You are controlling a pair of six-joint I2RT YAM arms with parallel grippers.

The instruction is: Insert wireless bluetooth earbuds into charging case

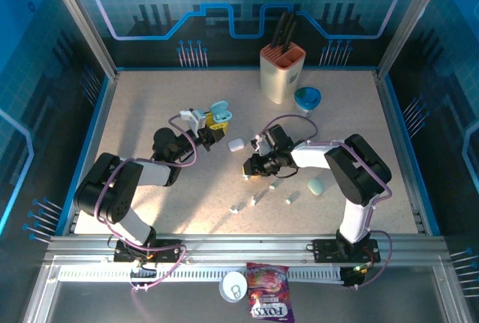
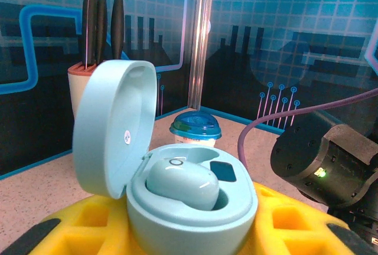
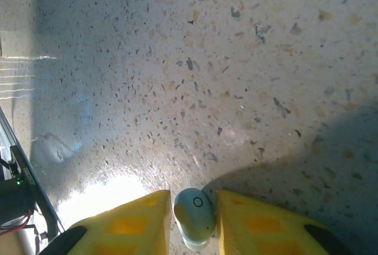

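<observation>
In the right gripper, 1 pale earbud lies lengthwise along the fingers.

speckled beige tabletop carries a knife block and blue-lidded cup at the back, a white case mid-table, a pale blue case and scattered earbuds nearer the front.

Left gripper clamped, right gripper still part open

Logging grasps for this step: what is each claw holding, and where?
Left claw: the open pale-blue charging case, by its base. Right claw: nothing yet, one earbud between its open fingers.
</observation>
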